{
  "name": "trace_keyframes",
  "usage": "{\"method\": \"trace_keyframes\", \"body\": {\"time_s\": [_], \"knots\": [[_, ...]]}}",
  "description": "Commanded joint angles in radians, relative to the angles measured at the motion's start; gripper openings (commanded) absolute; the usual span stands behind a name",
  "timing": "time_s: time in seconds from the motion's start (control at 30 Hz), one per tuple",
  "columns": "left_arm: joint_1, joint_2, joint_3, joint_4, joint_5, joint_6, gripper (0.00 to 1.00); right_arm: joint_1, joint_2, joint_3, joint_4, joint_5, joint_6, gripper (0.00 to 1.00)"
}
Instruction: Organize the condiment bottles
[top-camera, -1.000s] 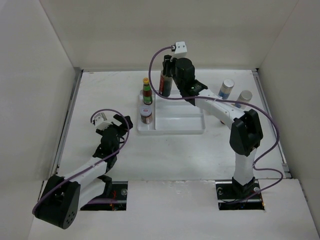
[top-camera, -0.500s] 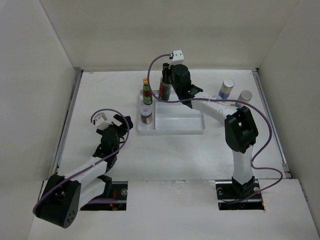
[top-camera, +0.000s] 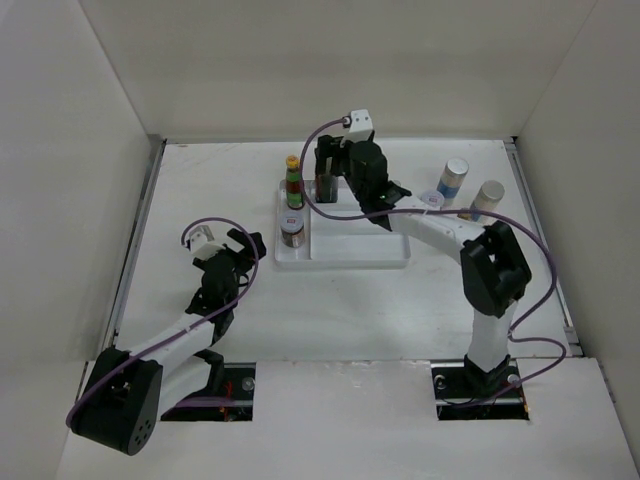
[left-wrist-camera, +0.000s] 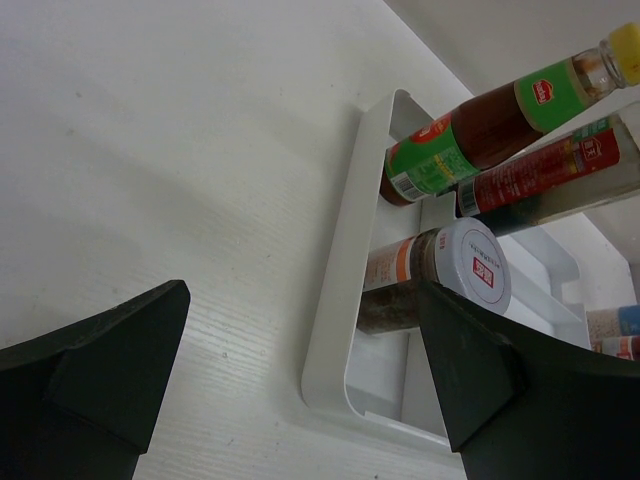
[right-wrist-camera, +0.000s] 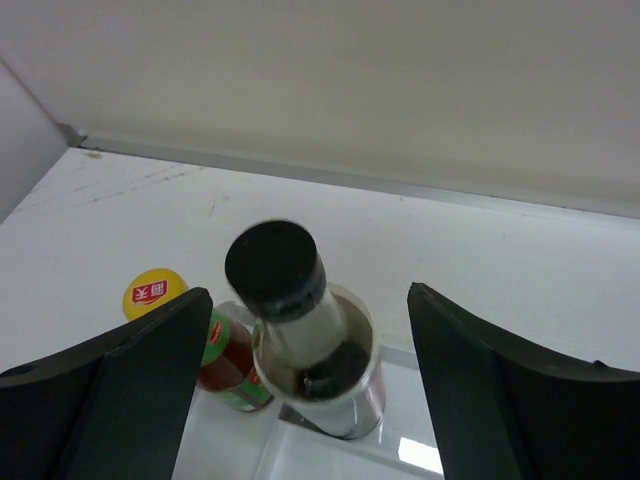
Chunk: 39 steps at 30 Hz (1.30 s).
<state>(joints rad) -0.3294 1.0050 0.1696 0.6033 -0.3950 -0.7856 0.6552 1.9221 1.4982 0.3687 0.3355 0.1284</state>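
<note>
At right wrist only, black-capped bottle (right-wrist-camera: 278, 275) between 2 spread fingers (right-wrist-camera: 120, 390).

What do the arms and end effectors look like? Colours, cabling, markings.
The left arm and right arm match: white tubular links, bulky black joint housings. The left end effector and right end effector each have two broad matte-black wedge fingers. A small white camera box tops each wrist, trailing a purple cable to the base. No markings visible.

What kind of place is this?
Probably a robot test booth: plain white wall panels box in a white tabletop, two black-and-white robot arms are mounted at its near edge, and sauce bottles stand in a white divided tray.
</note>
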Motion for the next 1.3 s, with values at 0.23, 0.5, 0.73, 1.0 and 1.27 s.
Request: {"method": "trace_keyframes", "body": {"time_s": [0.23, 0.5, 0.73, 1.0, 1.27], "knots": [[0.01, -0.006, -0.001, 0.056, 0.021, -0.012, 1.0, -0.151, -0.374, -0.331, 0.084, 0.095, 0.091, 0.89], [0.011, 0.007, 0.002, 0.061, 0.033, -0.021, 1.0, -0.392, -0.333, -0.302, -0.111, 0.25, 0.07, 0.96], [0.013, 0.021, 0.007, 0.061, 0.038, -0.021, 1.0, -0.486, -0.172, -0.147, -0.264, 0.244, 0.071, 1.0], [0.017, 0.058, 0.019, 0.069, 0.042, -0.021, 1.0, -0.518, -0.149, -0.15, -0.277, 0.281, 0.086, 1.0], [0.019, 0.078, 0.021, 0.082, 0.064, -0.023, 1.0, -0.533, -0.08, -0.135, -0.274, 0.26, 0.106, 0.84]]}}
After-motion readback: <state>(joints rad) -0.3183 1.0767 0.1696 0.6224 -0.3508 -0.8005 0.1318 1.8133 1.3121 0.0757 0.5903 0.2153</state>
